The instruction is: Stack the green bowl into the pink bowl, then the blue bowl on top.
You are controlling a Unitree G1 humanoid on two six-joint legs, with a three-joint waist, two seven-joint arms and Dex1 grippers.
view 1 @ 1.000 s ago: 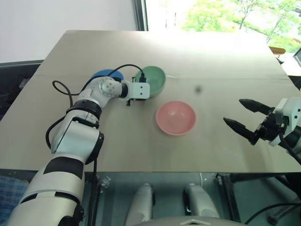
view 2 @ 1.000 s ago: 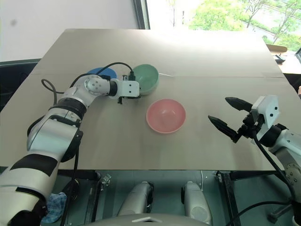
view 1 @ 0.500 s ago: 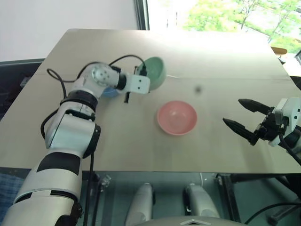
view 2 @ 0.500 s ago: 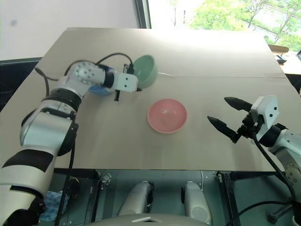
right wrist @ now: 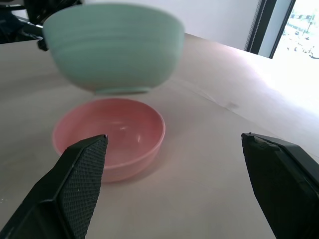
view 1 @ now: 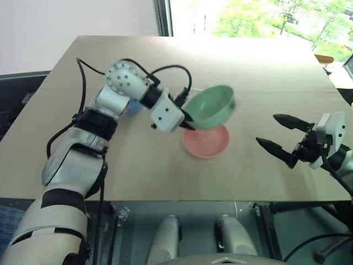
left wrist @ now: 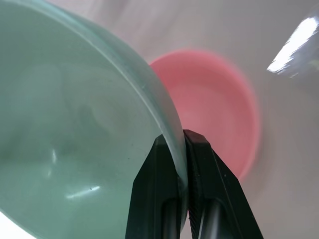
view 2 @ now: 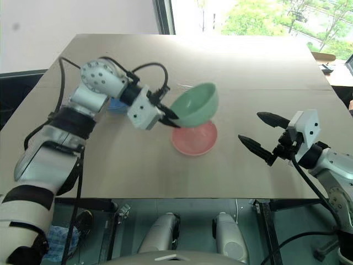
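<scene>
The pale green bowl (view 1: 209,106) hangs in the air, tilted, just above the pink bowl (view 1: 206,142), which rests on the table's middle. My left gripper (view 1: 187,118) is shut on the green bowl's rim; in the left wrist view its fingers (left wrist: 164,189) pinch the rim with the pink bowl (left wrist: 219,114) beyond. A sliver of the blue bowl (view 2: 116,104) peeks out behind my left arm at the back left. My right gripper (view 1: 266,129) hovers open to the right of the pink bowl, holding nothing; its wrist view faces both bowls (right wrist: 114,47).
The beige table (view 1: 248,72) stretches back to a bright window. A black cable (view 1: 165,70) loops over my left wrist. The table's front edge (view 1: 220,200) lies a good way in front of the pink bowl.
My left gripper lifted the green bowl off the table at the back left and carried it right and nearer, over the pink bowl. The right gripper stayed put.
</scene>
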